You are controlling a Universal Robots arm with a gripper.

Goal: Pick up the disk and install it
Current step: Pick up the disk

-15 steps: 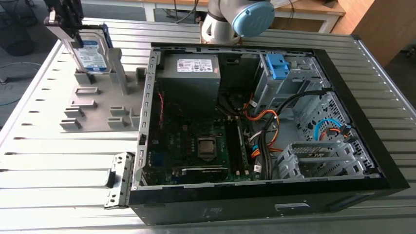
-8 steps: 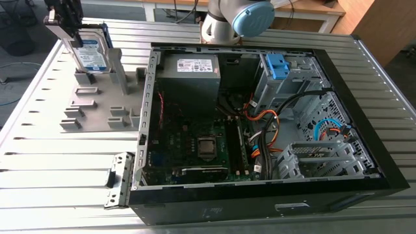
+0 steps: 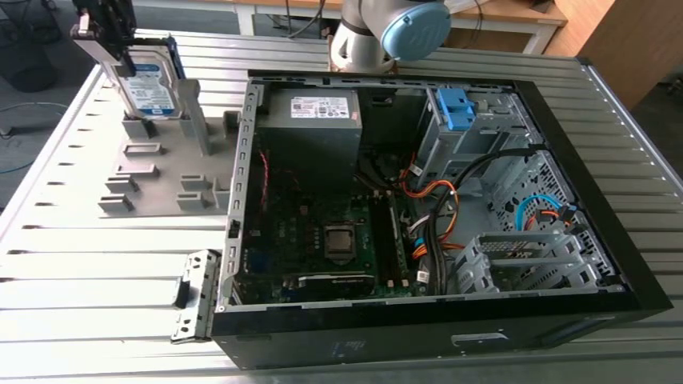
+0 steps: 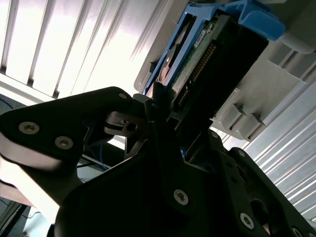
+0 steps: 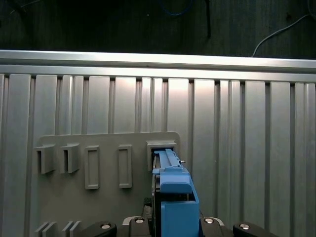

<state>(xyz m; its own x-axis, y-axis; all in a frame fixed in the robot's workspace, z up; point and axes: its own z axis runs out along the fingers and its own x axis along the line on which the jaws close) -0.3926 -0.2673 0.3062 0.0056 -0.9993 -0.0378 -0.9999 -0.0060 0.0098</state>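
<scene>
**Desk:** What did the exterior view give you?

**Me:** The disk (image 3: 149, 86) stood on edge at the exterior view's far left. Its lower end was between the posts of the grey holder (image 3: 160, 164) on the counter (image 3: 85, 256). My gripper (image 3: 117, 52) sat over it from above, clamped on its upper end. The arm (image 3: 414, 28) rose behind the open computer case (image 3: 632, 264), well apart from the disk.

**Desk:** Which step was that?

**Me:** The pick-up, by my reading: the disk was grasped but not yet carried anywhere. I could not tell whether it rested in the holder or hung just clear of it.

**Desk:** And the second wrist view?

**Me:** It showed the grasp close up. The gripper's dark fingers (image 4: 157, 101) pressed against the disk's near end beside the connector row. The blue bracket (image 4: 256, 22) wrapped the far end, and the holder's grey blocks lay just past it.

**Desk:** The first wrist view?

**Me:** I was looking straight down the disk's edge. The bracket's blue rail lined up with one slot (image 5: 160, 147) of the holder, and the row of other slots (image 5: 91, 167) beside it stood empty.

**Desk:** What did the next move call for?

**Me:** In my judgement, a straight pull along the slot with no tilt, so the bracket would not catch the posts. After that it needed height to clear the case wall on the way to the drive cage (image 3: 485, 132).
</scene>
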